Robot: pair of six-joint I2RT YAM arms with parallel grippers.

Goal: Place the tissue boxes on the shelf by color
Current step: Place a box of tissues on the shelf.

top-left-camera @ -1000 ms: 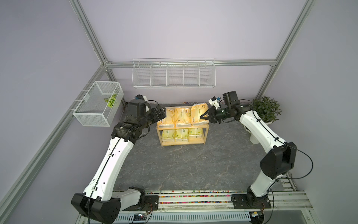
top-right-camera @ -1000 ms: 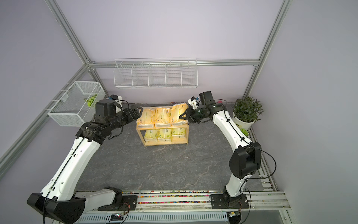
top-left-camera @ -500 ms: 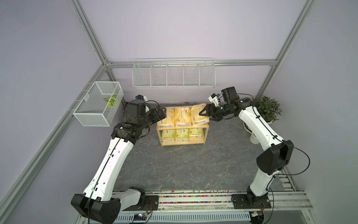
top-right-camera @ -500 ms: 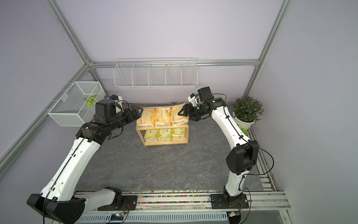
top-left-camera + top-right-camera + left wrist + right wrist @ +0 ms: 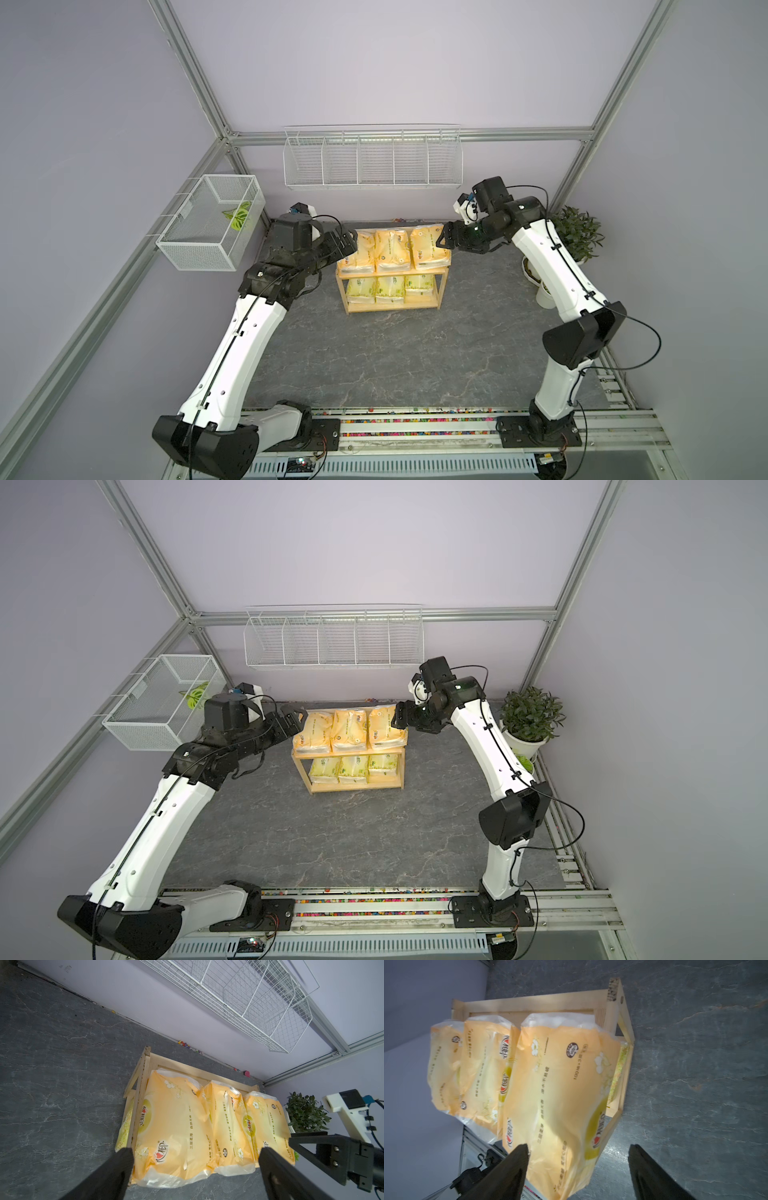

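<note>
Status: right gripper [image 5: 443,241] is open with its jaws spread wide. In the right wrist view the near end of the right-end orange pack [image 5: 560,1084] sits between the fingers [image 5: 508,1174], one finger at the wrap's edge and the other clear of it, so no clamp. That pack lies at the right end of the shelf [image 5: 392,307] top tier, with the middle orange pack [image 5: 390,251] and left-end orange pack [image 5: 357,253] beside it in a row. The yellow-green packs [image 5: 390,289], three of them, fill the lower tier. The left gripper [image 5: 347,245] is also open, at the left end of the top tier, just beside the left-end orange pack. Can't tell if it touches.
</note>
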